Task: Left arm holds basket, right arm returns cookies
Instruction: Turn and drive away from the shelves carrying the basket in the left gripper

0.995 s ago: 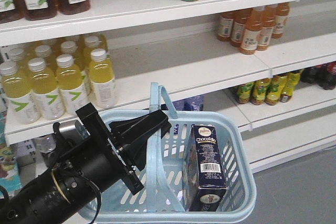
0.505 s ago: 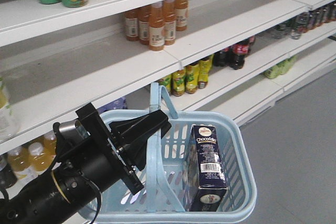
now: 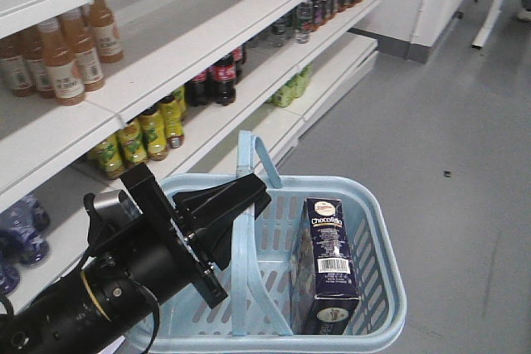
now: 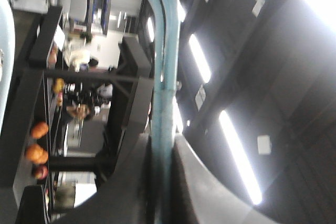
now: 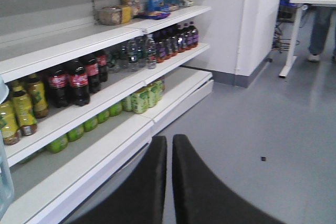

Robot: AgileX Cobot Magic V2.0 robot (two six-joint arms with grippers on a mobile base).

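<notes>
Evidently the left gripper [image 3: 251, 196] is clamped on the handle [image 3: 246, 155] of the basket [image 3: 392, 288] to carry it — cookies [image 3: 328, 263] upright near its right edge; right gripper [image 5: 169, 161] empty, fingers together.

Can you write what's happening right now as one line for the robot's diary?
left gripper: shut on handle of basket | cookies: upright inside basket | right gripper: shut, empty, facing drink shelves

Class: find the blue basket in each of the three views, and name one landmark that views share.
Front view: basket at lower centre.
Left wrist view: only its handle, a vertical bar through the centre.
Right wrist view: just a strip of it, at the left edge.
Landmark: red-labelled cola bottles, in the front and right wrist views.
</notes>
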